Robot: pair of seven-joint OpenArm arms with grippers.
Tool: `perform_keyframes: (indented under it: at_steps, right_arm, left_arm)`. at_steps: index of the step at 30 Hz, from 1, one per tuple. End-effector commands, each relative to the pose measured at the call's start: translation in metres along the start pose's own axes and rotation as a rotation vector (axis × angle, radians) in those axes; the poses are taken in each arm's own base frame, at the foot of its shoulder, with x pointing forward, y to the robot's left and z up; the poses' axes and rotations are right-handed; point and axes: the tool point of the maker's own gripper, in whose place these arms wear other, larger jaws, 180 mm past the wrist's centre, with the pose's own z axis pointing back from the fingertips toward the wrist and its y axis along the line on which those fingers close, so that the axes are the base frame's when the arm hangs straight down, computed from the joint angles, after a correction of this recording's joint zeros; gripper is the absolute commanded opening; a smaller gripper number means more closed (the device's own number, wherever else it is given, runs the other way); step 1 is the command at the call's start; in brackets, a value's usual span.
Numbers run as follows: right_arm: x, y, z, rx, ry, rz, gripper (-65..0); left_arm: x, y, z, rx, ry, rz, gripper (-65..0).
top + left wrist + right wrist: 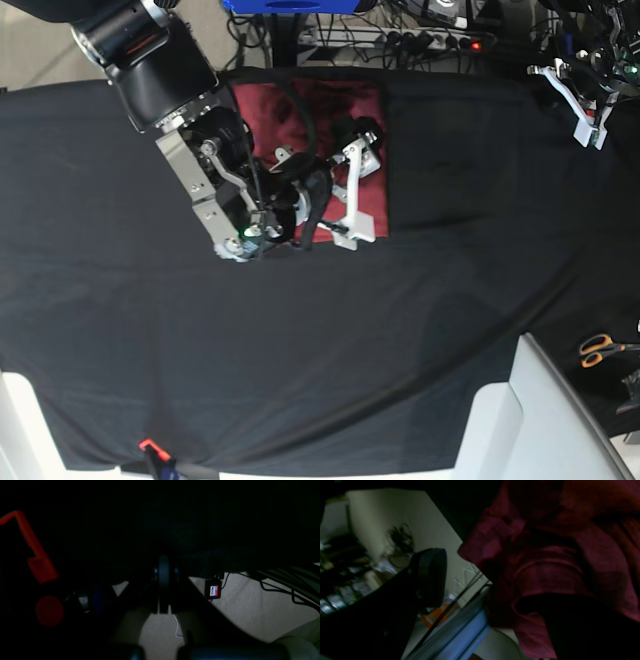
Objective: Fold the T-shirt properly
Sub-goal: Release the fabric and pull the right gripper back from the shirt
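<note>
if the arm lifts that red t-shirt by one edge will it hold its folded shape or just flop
The T-shirt would probably flop: the right wrist view shows soft creases and layers, suggesting thin, limp fabric. It looks light for its size, lying flat in a compact fold. Pushed across the black cloth sheet, it would likely bunch rather than slide whole. The right end effector hangs open above it.

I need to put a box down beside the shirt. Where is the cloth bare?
Bare black cloth runs wide in front of the T-shirt, and between it and the left hand. Crowded: the right hand hangs open over the shirt.
</note>
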Motion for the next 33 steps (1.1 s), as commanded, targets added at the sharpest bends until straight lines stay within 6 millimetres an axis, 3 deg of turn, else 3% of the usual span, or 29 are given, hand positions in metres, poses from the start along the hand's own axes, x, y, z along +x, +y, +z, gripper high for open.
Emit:
perform_keyframes:
  at_steps: [1, 9, 13, 21, 26, 28, 31, 33]
  right_arm:
    - [0.012, 0.009, 0.004, 0.014, -0.018, 0.034, -23.9]
    - [0.005, 0.007, -0.014, 0.008, 0.08, 0.039, -23.6]
    - [0.001, 0.027, -0.024, 0.01, 0.134, 0.144, -23.3]
    - [0.008, 0.049, -0.021, 0.08, 0.154, 0.21, -23.3]
    - [0.021, 0.066, -0.01, 0.153, 0.116, 0.219, -23.7]
    - [0.032, 0.072, 0.004, 0.186, 0.058, 0.22, -23.9]
    - [0.039, 0.059, 0.032, 0.162, -0.048, 0.213, -24.2]
    - [0.041, 0.034, 0.054, 0.128, -0.122, 0.114, -29.4]
  left_arm:
    - [0.006, 0.009, 0.006, 0.019, -0.01, -0.016, -65.0]
    - [0.006, 0.009, 0.006, 0.019, -0.01, -0.016, -65.0]
    - [0.006, 0.009, 0.006, 0.019, -0.01, -0.016, -65.0]
    - [0.007, 0.009, 0.006, 0.019, -0.011, -0.017, -65.0]
    - [0.007, 0.009, 0.006, 0.019, -0.011, -0.017, -65.0]
    - [0.007, 0.009, 0.006, 0.019, -0.011, -0.017, -65.0]
    - [0.007, 0.01, 0.006, 0.022, -0.014, -0.016, -65.0]
    - [0.007, 0.01, 0.007, 0.022, -0.013, -0.014, -65.0]
